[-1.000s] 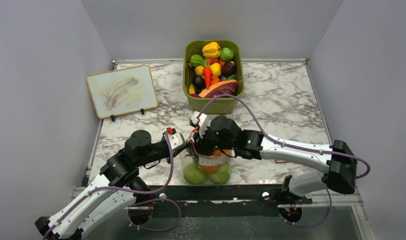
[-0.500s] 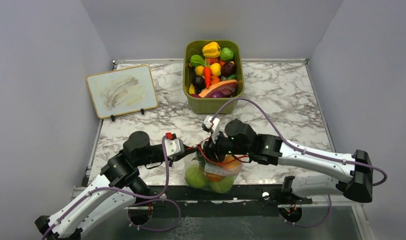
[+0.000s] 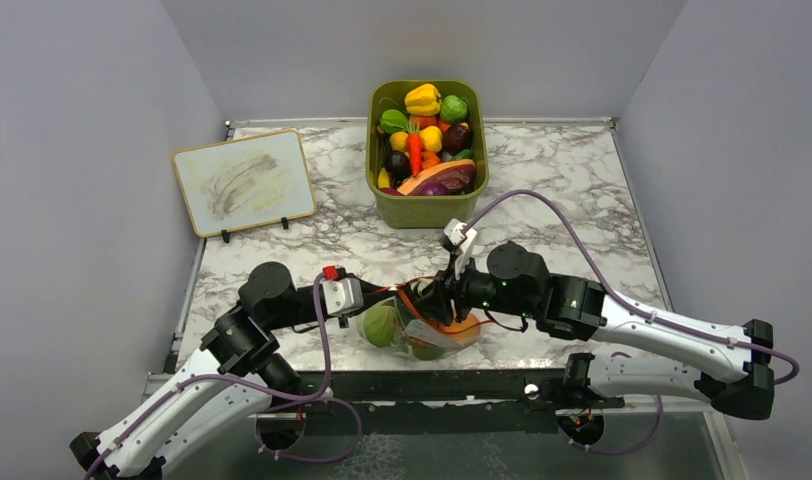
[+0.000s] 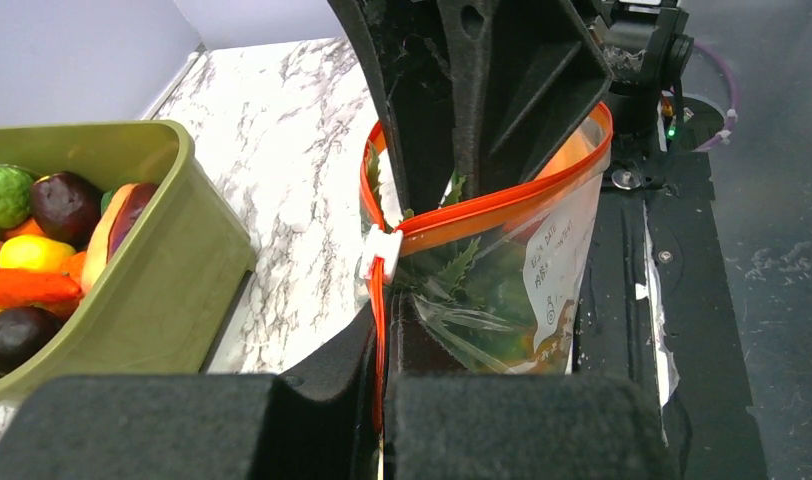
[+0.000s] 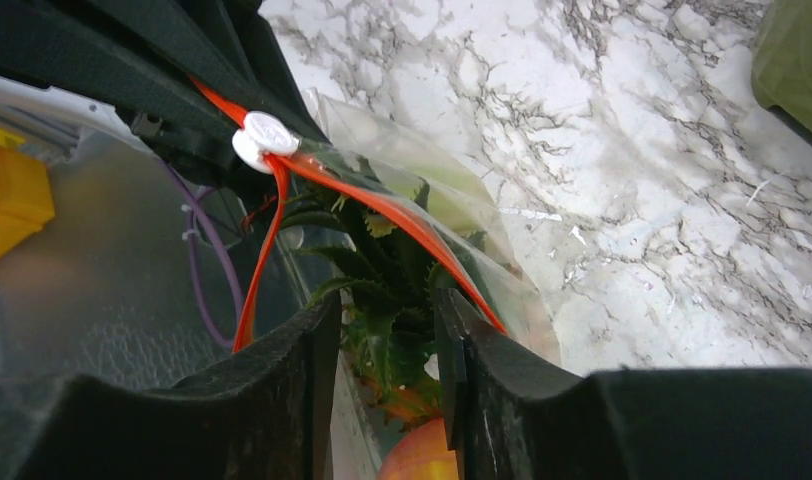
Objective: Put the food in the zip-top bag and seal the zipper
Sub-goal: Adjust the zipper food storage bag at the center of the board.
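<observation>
Raised the bag and tipped it off upright within the last second, near the front edge of the table; likely tensions the mouth for zipping, yet leaves sealing undone, with the slider parked at the left end. Left gripper pinching the zipper; right gripper narrowly gapped over the mouth, cannot tell whether gripping. Looks clear, crinkly, gaping, food inside.
</observation>
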Controlling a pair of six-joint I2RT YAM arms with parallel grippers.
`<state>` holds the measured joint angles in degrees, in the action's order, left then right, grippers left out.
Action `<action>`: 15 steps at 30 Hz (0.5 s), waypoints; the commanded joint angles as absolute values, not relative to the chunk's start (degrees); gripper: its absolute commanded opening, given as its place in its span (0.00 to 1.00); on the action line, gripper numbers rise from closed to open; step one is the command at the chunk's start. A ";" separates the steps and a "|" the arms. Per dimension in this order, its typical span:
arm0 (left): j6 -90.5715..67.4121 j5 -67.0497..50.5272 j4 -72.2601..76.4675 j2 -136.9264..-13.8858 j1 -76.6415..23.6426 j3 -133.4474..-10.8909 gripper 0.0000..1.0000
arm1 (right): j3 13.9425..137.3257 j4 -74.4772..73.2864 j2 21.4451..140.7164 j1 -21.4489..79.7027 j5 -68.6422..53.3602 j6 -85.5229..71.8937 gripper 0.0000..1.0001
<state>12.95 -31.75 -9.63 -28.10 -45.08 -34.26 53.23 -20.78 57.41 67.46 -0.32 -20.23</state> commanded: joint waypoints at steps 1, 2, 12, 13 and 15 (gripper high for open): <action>13.84 -34.81 -4.24 -27.89 -44.91 -34.39 0.00 | 51.07 -12.95 55.99 67.74 2.39 -23.19 0.34; 13.87 -35.07 -4.22 -27.93 -44.91 -34.37 0.00 | 50.55 -11.48 56.13 67.75 2.64 -23.58 0.31; 14.70 -35.35 -4.38 -28.88 -44.91 -34.28 0.00 | 45.13 3.76 63.02 67.75 -4.82 -28.31 0.01; 14.80 -34.91 -4.26 -28.86 -44.91 -34.27 0.00 | 45.71 2.89 65.23 67.71 -6.75 -28.49 0.01; 15.05 -33.15 -4.35 -28.61 -44.91 -34.55 0.00 | 46.92 -0.44 69.29 67.79 -10.66 -28.65 0.01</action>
